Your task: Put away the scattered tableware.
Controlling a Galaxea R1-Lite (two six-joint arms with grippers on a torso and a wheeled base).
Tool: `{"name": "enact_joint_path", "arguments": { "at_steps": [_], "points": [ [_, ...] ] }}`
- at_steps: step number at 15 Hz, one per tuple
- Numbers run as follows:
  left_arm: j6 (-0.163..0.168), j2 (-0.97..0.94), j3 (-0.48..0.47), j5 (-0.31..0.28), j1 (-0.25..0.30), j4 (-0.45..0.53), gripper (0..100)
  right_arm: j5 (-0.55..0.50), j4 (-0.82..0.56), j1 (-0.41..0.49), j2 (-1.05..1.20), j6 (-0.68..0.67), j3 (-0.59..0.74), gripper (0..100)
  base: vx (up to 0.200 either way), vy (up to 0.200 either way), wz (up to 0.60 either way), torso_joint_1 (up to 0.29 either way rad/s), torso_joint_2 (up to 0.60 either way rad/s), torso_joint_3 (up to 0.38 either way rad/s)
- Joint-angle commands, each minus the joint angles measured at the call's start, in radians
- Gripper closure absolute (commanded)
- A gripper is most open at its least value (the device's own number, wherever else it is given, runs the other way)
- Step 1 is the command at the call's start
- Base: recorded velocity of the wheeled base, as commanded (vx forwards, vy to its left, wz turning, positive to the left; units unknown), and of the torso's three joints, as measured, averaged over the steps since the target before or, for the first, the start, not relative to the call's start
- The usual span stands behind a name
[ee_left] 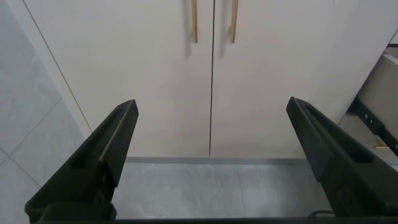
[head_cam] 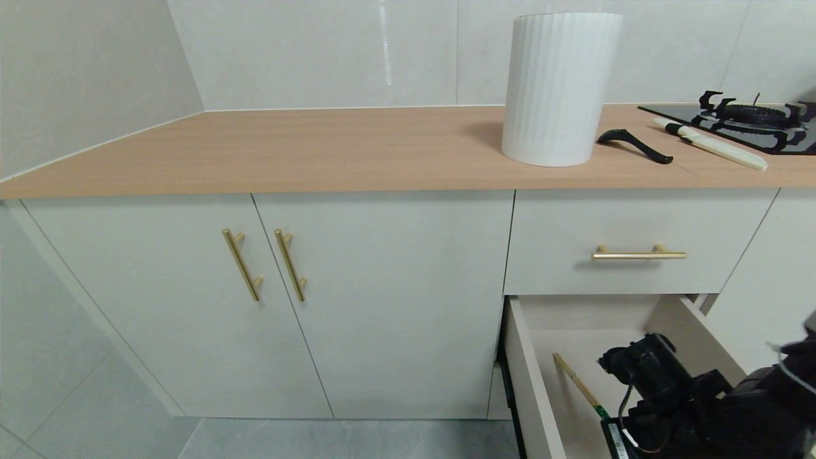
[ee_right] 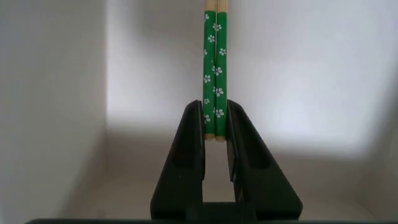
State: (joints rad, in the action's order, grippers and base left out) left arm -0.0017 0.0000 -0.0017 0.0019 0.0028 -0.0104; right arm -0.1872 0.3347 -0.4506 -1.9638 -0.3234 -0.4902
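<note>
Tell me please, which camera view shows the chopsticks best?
The right wrist view: the chopsticks are centred, their green flowered part clamped in the right gripper. The head view gives a thin slanted stretch over the open drawer. The left wrist view faces the cupboard doors.

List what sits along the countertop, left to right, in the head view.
white ribbed container → black-handled tool → knife → gas burner
</note>
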Motion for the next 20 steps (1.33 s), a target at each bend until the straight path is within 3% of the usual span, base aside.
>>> {"name": "enact_joint_path", "arguments": {
  "at_steps": [1,5,17,18,20],
  "points": [
    [0.000,0.000,0.000,0.000,0.000,0.000,0,-0.037,0.127,-0.002,-0.247,-0.031,-0.013,100,0.000,0.000,0.00,0.000,0.00,0.000],
    [0.000,0.000,0.000,0.001,0.000,0.000,0,-0.043,0.221,0.000,-0.333,-0.031,-0.014,100,0.000,0.000,0.00,0.000,0.00,0.000],
    [0.000,0.000,-0.001,0.001,0.000,0.000,0,-0.077,0.230,0.003,-0.333,-0.031,-0.014,100,0.000,0.000,0.00,0.000,0.00,0.000],
    [0.000,0.000,0.000,0.001,0.000,0.000,0,-0.077,0.230,0.003,-0.331,-0.032,-0.014,0,0.000,0.000,0.00,0.000,0.00,0.000],
    [0.000,0.000,0.000,0.001,0.000,0.000,0,-0.077,0.244,0.003,-0.328,-0.032,-0.013,0,0.000,0.000,0.00,0.000,0.00,0.000]
  ]
}}
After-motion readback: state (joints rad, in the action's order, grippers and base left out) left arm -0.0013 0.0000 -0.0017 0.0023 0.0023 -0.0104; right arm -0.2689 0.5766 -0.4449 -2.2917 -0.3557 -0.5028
